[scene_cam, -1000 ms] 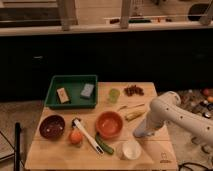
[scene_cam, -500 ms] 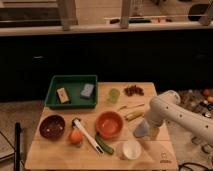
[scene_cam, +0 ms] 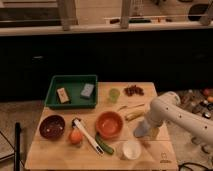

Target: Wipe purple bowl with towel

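On a wooden desk (scene_cam: 50, 152), nearest the camera: a small white cup (scene_cam: 131, 149), in front of the orange bowl (scene_cam: 109, 124) and a little to its right. Just in front of the orange bowl, a green vegetable (scene_cam: 104, 145), lying aslant. To the front left of the orange bowl, a white-handled tool (scene_cam: 85, 135), set diagonally, with an orange fruit (scene_cam: 75, 136) right beside it on the far side from the bowl. Farther left of the orange bowl, well apart from it and near the desk's left edge: the purple bowl (scene_cam: 52, 127), upright.

Right of the orange bowl, lowered close to the desk top at the end of a white arm (scene_cam: 172, 112): the gripper (scene_cam: 142, 131), well apart from the purple bowl, with the orange bowl in between. Open or closed: impossible to tell.

Behind the orange bowl to the right, a yellowish item (scene_cam: 134, 115) and a thin stick (scene_cam: 131, 106). Farther behind, a small green cup (scene_cam: 114, 94) and a dark reddish cluster (scene_cam: 133, 90). Behind the orange bowl to the left, a green tray (scene_cam: 75, 89), holding a grey-blue sponge (scene_cam: 87, 90) and a small tan block (scene_cam: 62, 95). Beyond everything, a dark counter front (scene_cam: 100, 55).
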`<action>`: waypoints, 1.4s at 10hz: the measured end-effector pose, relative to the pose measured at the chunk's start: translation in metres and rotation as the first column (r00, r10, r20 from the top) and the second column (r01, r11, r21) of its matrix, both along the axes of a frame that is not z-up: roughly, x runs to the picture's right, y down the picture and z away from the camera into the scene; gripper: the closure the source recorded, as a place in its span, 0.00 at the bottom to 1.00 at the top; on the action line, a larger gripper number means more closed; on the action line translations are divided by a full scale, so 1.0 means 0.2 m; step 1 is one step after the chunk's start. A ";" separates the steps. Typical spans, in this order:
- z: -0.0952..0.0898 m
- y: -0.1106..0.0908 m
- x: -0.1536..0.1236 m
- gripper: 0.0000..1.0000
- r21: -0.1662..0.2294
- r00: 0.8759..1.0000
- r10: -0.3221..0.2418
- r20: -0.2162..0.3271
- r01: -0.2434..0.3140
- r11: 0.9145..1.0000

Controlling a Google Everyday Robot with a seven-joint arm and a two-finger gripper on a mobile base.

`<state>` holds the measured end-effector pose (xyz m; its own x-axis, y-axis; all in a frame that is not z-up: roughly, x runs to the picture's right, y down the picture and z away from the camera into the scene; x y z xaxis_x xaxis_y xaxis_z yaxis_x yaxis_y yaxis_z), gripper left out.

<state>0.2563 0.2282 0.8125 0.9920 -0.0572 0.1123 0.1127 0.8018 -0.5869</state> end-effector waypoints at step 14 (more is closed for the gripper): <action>0.04 0.06 -0.01 1.00 -0.011 0.999 -0.035 0.026 0.035 0.999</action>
